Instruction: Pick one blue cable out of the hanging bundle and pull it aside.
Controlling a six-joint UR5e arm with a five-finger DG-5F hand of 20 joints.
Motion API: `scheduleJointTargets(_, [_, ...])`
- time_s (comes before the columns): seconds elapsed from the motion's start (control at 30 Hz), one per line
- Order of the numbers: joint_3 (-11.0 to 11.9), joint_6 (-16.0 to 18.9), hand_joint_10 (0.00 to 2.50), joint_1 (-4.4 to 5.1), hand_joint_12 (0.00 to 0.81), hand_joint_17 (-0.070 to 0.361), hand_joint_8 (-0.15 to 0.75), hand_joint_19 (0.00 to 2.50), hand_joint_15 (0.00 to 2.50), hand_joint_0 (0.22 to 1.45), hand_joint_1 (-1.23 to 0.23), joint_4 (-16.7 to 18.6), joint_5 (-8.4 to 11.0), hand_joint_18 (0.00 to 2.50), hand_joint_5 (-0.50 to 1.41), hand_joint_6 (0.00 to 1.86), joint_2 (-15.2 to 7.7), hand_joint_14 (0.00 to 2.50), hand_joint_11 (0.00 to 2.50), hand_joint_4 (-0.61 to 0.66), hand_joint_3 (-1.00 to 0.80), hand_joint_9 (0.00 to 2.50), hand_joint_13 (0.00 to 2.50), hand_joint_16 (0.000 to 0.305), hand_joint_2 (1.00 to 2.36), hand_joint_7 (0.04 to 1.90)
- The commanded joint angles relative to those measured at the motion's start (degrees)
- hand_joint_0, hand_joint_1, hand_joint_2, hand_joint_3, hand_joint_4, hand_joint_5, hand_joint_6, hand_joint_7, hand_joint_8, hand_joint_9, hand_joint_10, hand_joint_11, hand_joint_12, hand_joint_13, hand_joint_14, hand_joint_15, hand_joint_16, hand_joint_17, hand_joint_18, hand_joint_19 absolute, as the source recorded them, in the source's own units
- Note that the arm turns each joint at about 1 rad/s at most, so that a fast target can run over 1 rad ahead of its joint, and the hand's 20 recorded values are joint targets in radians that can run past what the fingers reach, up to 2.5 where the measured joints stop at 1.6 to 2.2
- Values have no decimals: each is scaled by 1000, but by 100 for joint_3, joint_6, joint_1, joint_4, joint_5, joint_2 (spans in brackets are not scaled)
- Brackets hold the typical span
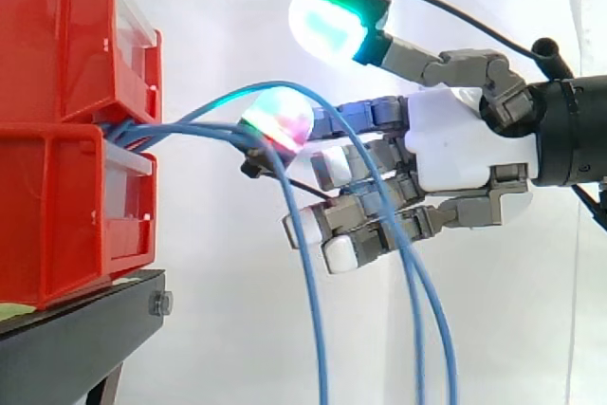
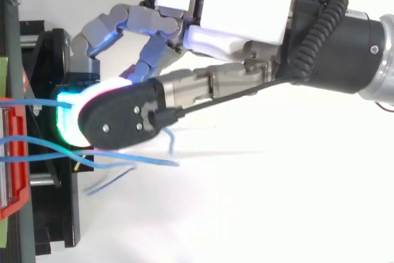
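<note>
Two red bins (image 1: 57,64) sit stacked on a black stand (image 1: 85,315) at the left. The hand (image 1: 460,144) reaches in from the right, its thumb lifted well above the loosely bent fingers, gripping nothing. The blue cables (image 1: 199,128) arch out from between the bins (several strands together) and hang down in front of the fingers. One glowing fingertip (image 1: 280,119) touches them near the arch's top.
</note>
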Motion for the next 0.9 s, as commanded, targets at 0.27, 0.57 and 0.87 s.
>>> scheduleJointTargets(0.27, [-2, 0, 22, -2, 303, 100, 250, 540, 485, 576, -603, 0, -9, 710, -102, 872, 0, 19, 580, 17, -298, 1093, 781, 45, 1014, 972])
scheduleJointTargets(0.57, [-2, 0, 21, -2, 330, 115, 279, 476, 464, 589, -744, -18, 0, 791, -100, 925, 0, 18, 599, 18, -134, 1121, 821, 51, 1015, 909])
scheduleJointTargets(0.87, [-10, 0, 18, -2, 325, 119, 268, 460, 465, 606, -790, -62, 0, 822, -77, 920, 0, 17, 586, -55, -54, 1158, 859, 53, 1013, 977])
